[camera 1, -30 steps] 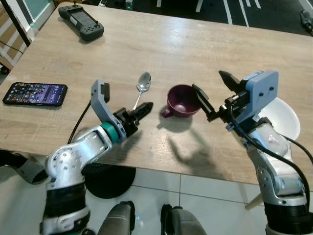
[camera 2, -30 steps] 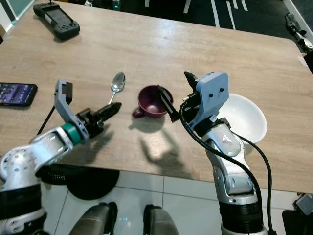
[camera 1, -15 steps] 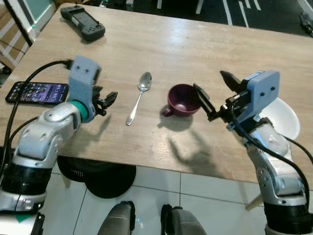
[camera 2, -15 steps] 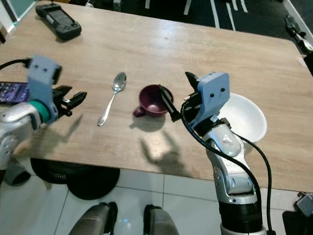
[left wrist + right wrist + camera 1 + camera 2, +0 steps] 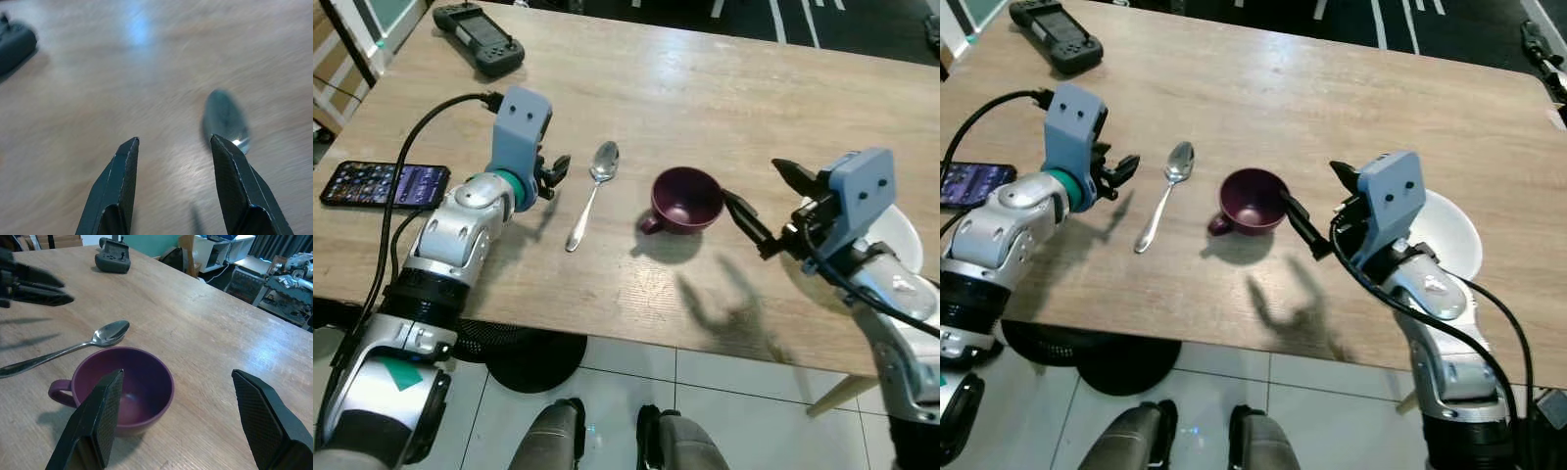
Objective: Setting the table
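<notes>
Left gripper (image 5: 558,170) hovering just left of the silver metal spoon (image 5: 592,189), fingers apart, seemingly empty though blurred. Right gripper (image 5: 759,201) spread wide, empty, beside the purple ceramic cup (image 5: 682,200) on the pale wooden counter (image 5: 705,88).

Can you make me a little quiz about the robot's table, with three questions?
1. True or false: the purple cup stands between the spoon and the white bowl.
2. Which thing lies closest to the left gripper? A) spoon B) white bowl C) game controller
3. Fill in: the right gripper is open and empty, next to the ____.

Key: 1 true; 2 A; 3 purple cup
</notes>
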